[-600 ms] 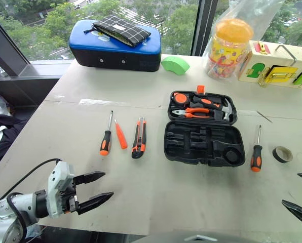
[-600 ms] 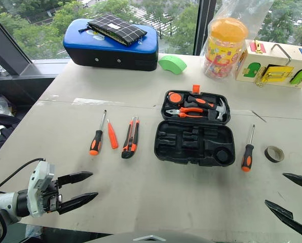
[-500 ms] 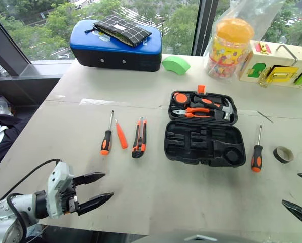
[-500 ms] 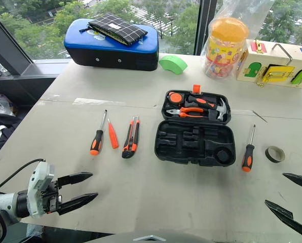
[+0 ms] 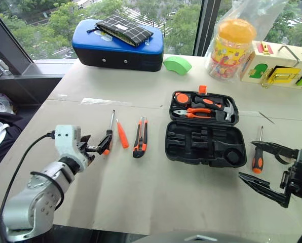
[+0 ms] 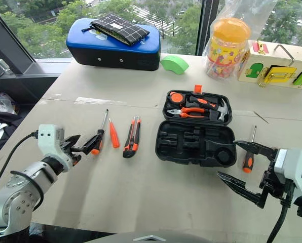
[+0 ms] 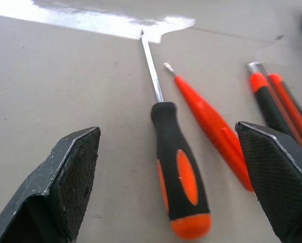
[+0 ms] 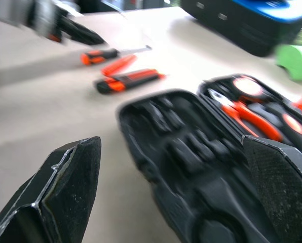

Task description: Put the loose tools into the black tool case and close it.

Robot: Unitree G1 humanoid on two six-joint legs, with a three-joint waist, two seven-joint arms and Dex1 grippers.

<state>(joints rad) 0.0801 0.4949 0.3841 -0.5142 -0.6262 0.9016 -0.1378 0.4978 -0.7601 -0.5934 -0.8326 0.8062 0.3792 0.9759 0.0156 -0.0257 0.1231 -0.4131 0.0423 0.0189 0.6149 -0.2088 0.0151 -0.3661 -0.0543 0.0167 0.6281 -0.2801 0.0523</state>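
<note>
From the head view, my left claw [image 5: 99, 147] hangs spread and empty at the butt of the left screwdriver [image 5: 108, 135], which lies on the bench [image 5: 156, 187] running away from me, left of the open black tool case [image 5: 202, 132]. The left wrist view puts that handle between my fingers. The right claw [image 6: 244, 167], also released, faces the case.

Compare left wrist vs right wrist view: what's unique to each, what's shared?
Left wrist alone: its own open left gripper framing the near screwdriver, shaft and tip clear against a bright patch on the table.

Right wrist alone: the open black tool case with pliers inside, the blue-topped case, a green block, and the open right gripper.

Shared: that screwdriver, the thin all-orange tool and the utility knife, lying side by side on the table.
</note>
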